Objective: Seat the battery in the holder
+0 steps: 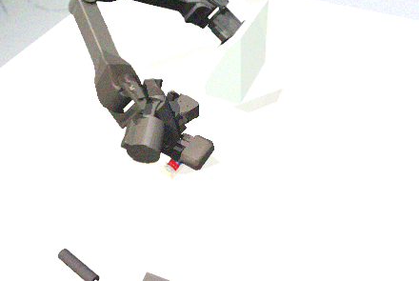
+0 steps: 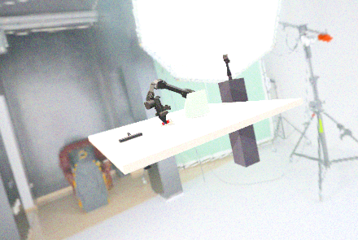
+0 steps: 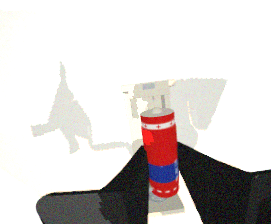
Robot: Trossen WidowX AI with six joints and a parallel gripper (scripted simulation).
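One battery (image 1: 173,164) (image 2: 166,122) (image 3: 161,150) sat between the jaws, over the holder (image 1: 168,172) (image 2: 171,124) (image 3: 175,205) on the tabletop (image 1: 295,181) (image 2: 195,132) (image 3: 26,30). Its terminal end pointed toward the holder's far end in the wrist view, and its flat end lay near the other, where a bit of pale metal, probably the spring (image 3: 156,195), showed. Whether the two touched could not be told.

Good handling probably called for easing the flat end back against the spring first, then lowering the terminal end just clear of the lip, keeping the battery in line with the holder. If it caught, backing off and realigning seemed wiser than pushing down.

The jaws were mostly closed, parted only by the battery's width, and gripped it from both sides toward the flat end. The terminal end stood free of them. Release looked premature until it lay flat.
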